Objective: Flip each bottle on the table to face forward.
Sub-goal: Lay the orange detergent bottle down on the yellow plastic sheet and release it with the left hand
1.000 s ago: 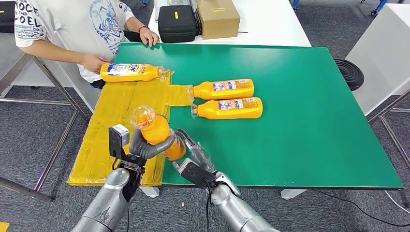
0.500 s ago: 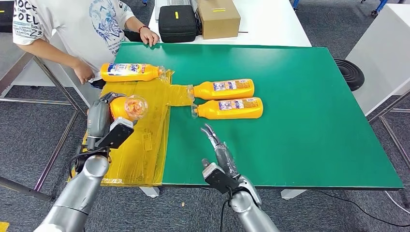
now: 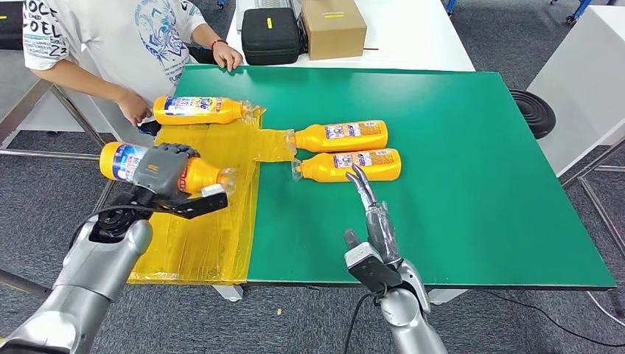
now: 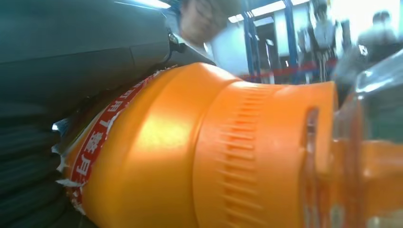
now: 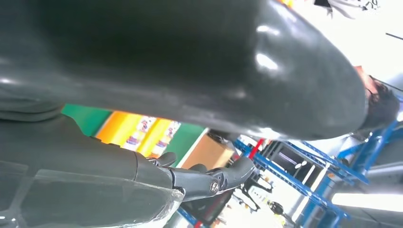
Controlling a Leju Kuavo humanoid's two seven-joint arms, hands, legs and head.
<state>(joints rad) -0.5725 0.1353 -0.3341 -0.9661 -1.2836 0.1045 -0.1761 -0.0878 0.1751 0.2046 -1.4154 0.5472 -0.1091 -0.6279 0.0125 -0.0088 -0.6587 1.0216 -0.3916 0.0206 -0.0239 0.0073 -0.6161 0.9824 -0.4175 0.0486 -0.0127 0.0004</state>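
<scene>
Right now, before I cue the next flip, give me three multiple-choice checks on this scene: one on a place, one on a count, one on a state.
1. Where is the bottle in the left hand?
A. over the yellow sheet
B. on the white table
C. on the floor

2. How many orange bottles lie on the green mat?
A. one
B. two
C. four

3. What is the right hand doing?
A. holding a bottle
B. pressing the cardboard box
C. empty, fingers extended

Answers: 1 A, the held bottle hangs above the yellow sheet. 2 B, one and another lie side by side. 3 C, nothing sits in it.
</scene>
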